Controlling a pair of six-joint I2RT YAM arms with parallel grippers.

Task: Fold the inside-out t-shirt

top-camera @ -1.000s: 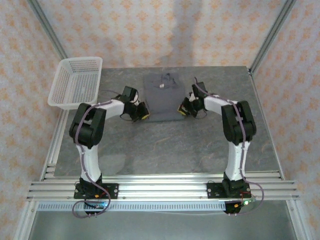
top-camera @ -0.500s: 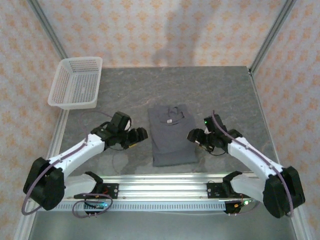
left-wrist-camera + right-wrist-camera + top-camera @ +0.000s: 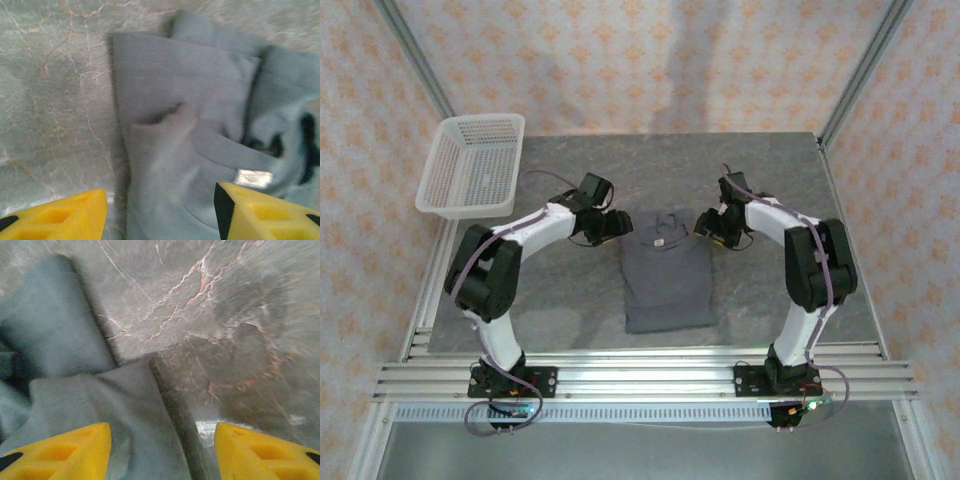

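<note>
The inside-out t-shirt point(image 3: 666, 285) lies folded into a narrow dark grey rectangle at mid-table, its small light tag point(image 3: 659, 242) near the far end. My left gripper point(image 3: 616, 226) is at the shirt's far left corner and my right gripper point(image 3: 705, 226) at its far right corner. In the left wrist view the left gripper point(image 3: 162, 220) is open, its yellow fingertips point(image 3: 60, 217) straddling the shirt's point(image 3: 170, 150) edge, with the tag point(image 3: 254, 177) close to the right tip. In the right wrist view the right gripper point(image 3: 160, 455) is open over the shirt's point(image 3: 125, 405) side edge. Neither holds cloth.
A white mesh basket point(image 3: 470, 165) sits at the table's far left corner. Grey marbled tabletop point(image 3: 570, 290) surrounds the shirt. An aluminium rail point(image 3: 640, 375) runs along the near edge, and frame posts point(image 3: 855, 80) stand at the far corners.
The shirt went from the back of the table to mid-table and now lies still. Both grippers have opened and moved from its near end up to its far corners.
</note>
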